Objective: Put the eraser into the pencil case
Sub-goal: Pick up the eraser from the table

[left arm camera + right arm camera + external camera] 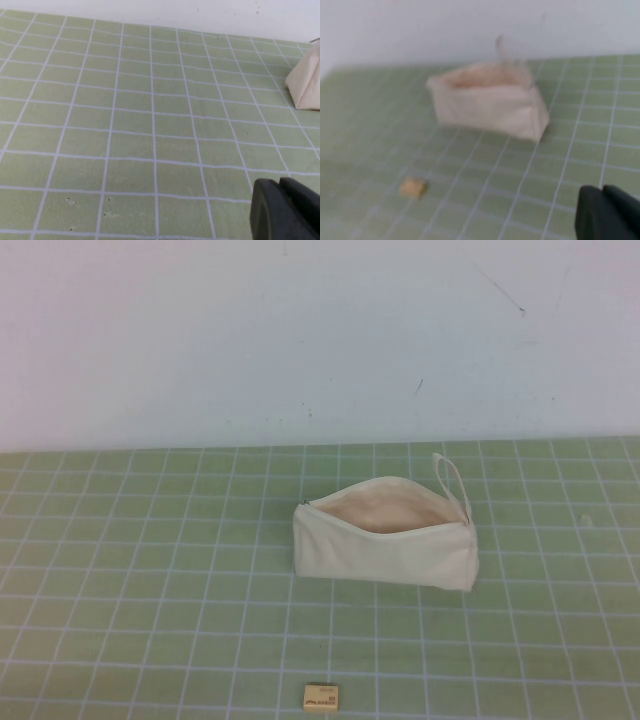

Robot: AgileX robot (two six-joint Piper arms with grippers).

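While the left hand and right hand hover low over the bench, each showing only a dark tip, grip unreadable, the eraser lies near the front edge, well apart from the open-mouthed pencil case, whose long axis runs left-right, strap end right.

No text, number or brand can be read anywhere. The eraser on the green gridded worktop carries dark printed markings on its upper face, but they are too small to read. The pencil case shows plain fabric with no label. The left tool and the right tool each appear only as a dark piece at the picture corner, with no marking on them.
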